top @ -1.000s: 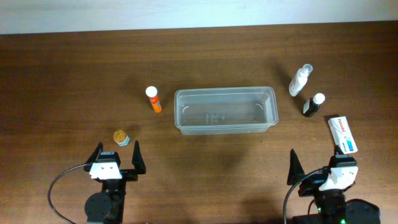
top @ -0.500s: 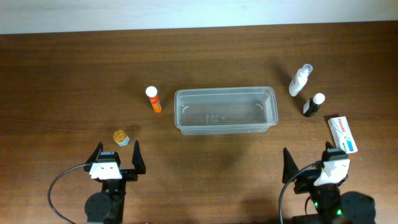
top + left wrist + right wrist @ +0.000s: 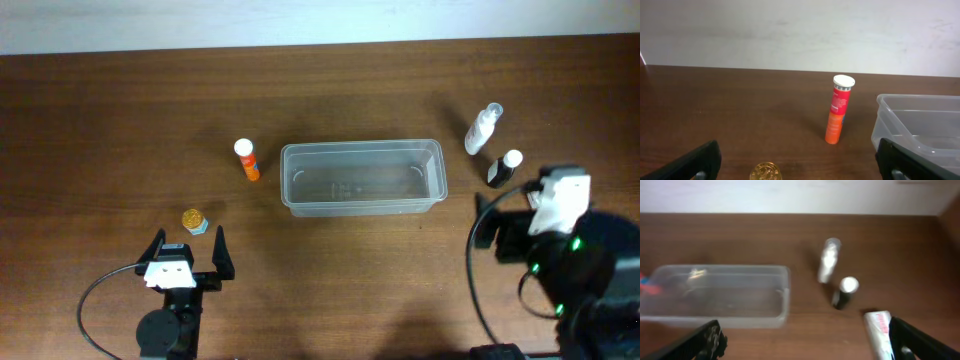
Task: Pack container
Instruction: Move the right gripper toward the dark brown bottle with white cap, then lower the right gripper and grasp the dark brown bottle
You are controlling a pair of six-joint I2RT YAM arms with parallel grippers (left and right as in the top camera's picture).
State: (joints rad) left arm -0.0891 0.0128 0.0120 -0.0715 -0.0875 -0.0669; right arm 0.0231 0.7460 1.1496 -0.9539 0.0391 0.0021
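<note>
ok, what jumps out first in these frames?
The clear container sits empty mid-table. An orange tube stands left of it. On its right, the right tool hovers open near a spray bottle, a dark bottle and a white box.

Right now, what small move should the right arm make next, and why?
Probably lower the right hand toward the dark bottle: it stands ahead, between its open fingers, and the container looks empty.

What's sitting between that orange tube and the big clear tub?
Nothing. Between the orange tube and the container there is only bare brown table. The gap shows in the overhead view and also in the left wrist view.
</note>
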